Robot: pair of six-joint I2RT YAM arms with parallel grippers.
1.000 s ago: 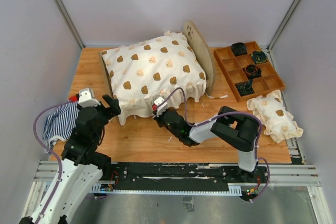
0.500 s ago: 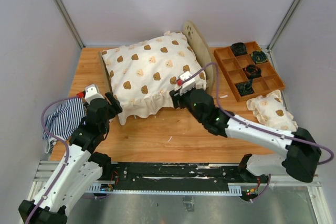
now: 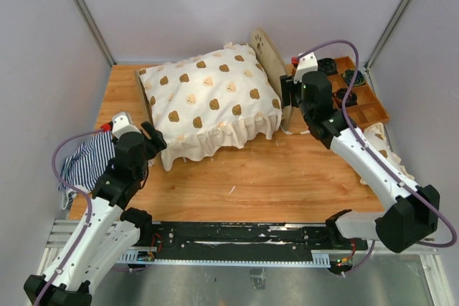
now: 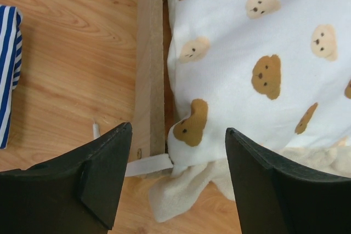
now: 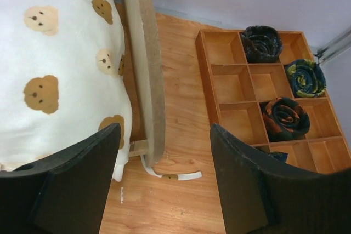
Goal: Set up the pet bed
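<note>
Two grippers flank the pet bed, which sits at the far middle of the table under a cream cover printed with brown puppy faces; the left gripper stands wide apart, holding nothing, over the bed's near-left corner, the frame rail showing between its fingers; the right gripper is likewise spread wide and empty beside the headboard, between bed and compartment tray; a striped cloth lies at the table's left edge.

Wooden table with pet bed, compartment tray, striped cloth and small bear-print pillow.
</note>
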